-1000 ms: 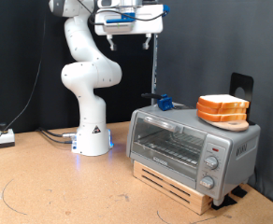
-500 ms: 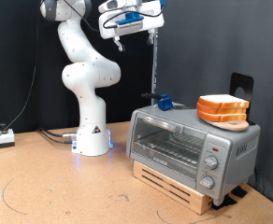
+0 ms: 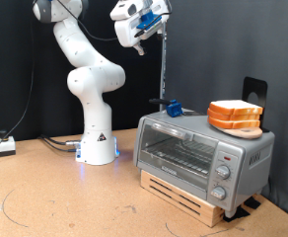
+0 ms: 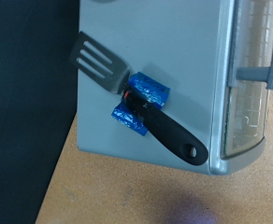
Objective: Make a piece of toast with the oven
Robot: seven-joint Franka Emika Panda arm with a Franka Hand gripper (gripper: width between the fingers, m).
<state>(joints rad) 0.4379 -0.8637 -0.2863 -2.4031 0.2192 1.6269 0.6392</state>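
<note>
Exterior view: end effector [image 3: 141,41] raised high above the closed oven [image 3: 203,154], grip state unclear; bread stack [image 3: 235,117] sits on top.

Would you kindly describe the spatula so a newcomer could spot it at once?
Find the oven. The spatula lies on its top, at the end away from the bread stack. It alone has a slotted grey blade, black handle and blue wrap.

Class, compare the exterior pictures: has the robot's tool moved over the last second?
Yes. The tool has tilted, still above the oven, which has stayed put.
</note>
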